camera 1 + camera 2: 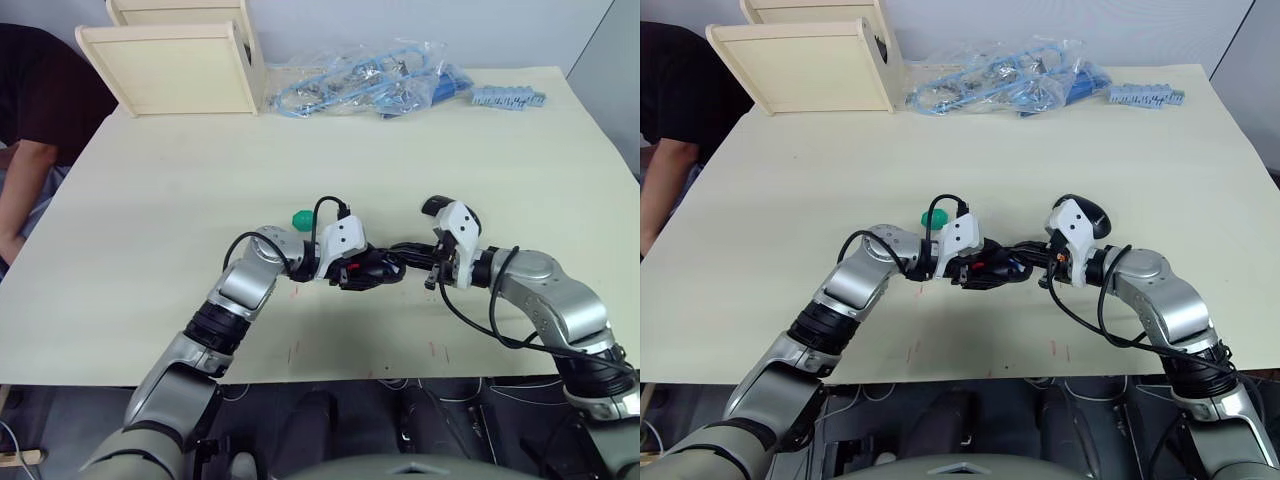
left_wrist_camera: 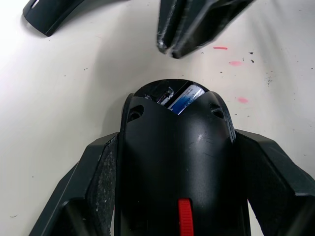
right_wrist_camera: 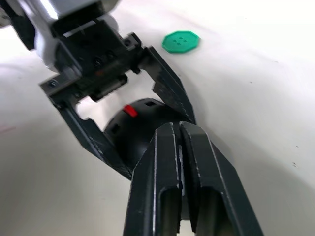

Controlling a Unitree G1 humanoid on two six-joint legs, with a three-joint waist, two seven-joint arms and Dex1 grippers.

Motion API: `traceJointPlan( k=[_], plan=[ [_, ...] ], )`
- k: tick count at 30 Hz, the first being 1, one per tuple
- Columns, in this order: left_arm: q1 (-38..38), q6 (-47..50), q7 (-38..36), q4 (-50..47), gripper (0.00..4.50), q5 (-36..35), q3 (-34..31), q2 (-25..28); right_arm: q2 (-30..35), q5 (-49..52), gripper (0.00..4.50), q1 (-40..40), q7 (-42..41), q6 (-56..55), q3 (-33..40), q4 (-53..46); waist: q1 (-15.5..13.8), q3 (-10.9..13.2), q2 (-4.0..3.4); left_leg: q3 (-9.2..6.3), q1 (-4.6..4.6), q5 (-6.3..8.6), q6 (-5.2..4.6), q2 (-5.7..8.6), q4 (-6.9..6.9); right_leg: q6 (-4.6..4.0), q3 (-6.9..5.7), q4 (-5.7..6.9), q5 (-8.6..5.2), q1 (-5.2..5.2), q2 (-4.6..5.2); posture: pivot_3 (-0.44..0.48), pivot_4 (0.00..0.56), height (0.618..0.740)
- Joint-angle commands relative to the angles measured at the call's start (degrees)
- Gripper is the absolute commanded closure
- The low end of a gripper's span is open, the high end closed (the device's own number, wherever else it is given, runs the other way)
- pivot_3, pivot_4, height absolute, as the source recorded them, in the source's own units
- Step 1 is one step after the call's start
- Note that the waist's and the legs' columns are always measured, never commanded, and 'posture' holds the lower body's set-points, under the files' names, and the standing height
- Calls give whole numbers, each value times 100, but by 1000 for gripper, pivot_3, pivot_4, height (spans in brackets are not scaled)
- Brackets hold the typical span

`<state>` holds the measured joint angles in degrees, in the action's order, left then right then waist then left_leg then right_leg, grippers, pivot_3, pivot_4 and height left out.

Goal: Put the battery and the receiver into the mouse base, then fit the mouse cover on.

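**Op A:** From the left eye I see both arms meeting near the middle of the worktop (image 1: 150,200), toward its near edge. My left gripper (image 1: 372,270) has its jaws clamped on the mouse base (image 1: 365,268); the right gripper (image 1: 412,252) points at it from the other side.

**Op B:** And the rest of the worktop?

**Op A:** The right eye shows a green disc (image 1: 932,218) just behind the left wrist and the glossy mouse cover (image 1: 1087,212) behind the right wrist. At the far edge sit a wooden rack (image 1: 805,62), a clear bag of blue parts (image 1: 1005,78) and a blue strip (image 1: 1148,96). A person's arm (image 1: 668,180) is at the left edge.

**Op B:** Left wrist?

**Op A:** There the base sits between the two fingers (image 2: 98,182), touching both, red patch toward the camera. The battery (image 2: 186,98) lies in the open compartment at the base's far end. The right gripper's tips hang just beyond that end.

**Op B:** Right wrist?

**Op A:** Its jaws are pressed together with nothing between them, tips right at the base, which is held above the worktop in the left gripper's grasp. I can't make out the receiver.
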<state>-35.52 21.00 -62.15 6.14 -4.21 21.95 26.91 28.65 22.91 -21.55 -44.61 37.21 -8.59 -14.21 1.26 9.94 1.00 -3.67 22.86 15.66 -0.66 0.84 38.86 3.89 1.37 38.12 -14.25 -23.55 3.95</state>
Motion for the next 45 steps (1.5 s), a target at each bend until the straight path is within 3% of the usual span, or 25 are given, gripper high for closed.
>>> traceJointPlan(
  k=[1, 17, 30, 34, 36, 40, 45],
  plan=[
    [42, 54, 16, -45, 1508, 58, -59, 102, -85, -88, 4390, -31, -58, -257, -73, 115, 2, 0, 0, 0, 0, 0, 0, 0, 0, 0, 0, 0, 0, 0, 0, 0, 150, 740],
    [53, 89, 43, -106, 1508, 41, -55, 109, -353, -382, 4390, -221, -30, -457, -176, 761, 10, 0, 0, 0, -1, -1, 1, 0, 0, 0, 1, 1, 0, 0, 0, 0, 150, 740],
    [44, 80, 70, -58, 1508, 47, -46, 90, -251, -981, 4390, -34, -131, -397, -802, 1134, 65, -13, -4, -2, -16, 0, 0, 0, 0, 0, -1, 2, 0, 12, -1, 0, 150, 740],
    [61, 71, 80, -51, 1508, 55, -45, 89, -283, -916, 4390, -20, -126, -407, -682, 1124, 68, -18, -4, -2, -16, 0, 0, 0, 0, 0, 0, 2, 0, 12, -1, 0, 150, 740],
    [67, 46, 90, -12, 1508, 64, -46, 89, -332, -433, 4390, -38, -238, -330, -224, 877, 66, -18, -4, -3, -16, 0, 0, 0, 0, 0, -1, 2, 0, 13, -1, 0, 150, 740],
    [89, 20, 101, 1, 1508, 66, -42, 95, -119, 103, 4390, 8, -550, -355, 295, 373, 59, -16, -5, -4, -10, 0, -1, 1, 0, 0, -1, -2, 0, 12, 1, 0, 150, 740],
    [111, -42, 117, 5, 1508, 68, -38, 93, 234, 11, 4390, 324, -621, -902, 544, -113, 59, -16, -6, -4, -11, 1, -1, 2, 0, 0, -1, -1, 0, 12, 2, 0, 150, 740]
  ],
)
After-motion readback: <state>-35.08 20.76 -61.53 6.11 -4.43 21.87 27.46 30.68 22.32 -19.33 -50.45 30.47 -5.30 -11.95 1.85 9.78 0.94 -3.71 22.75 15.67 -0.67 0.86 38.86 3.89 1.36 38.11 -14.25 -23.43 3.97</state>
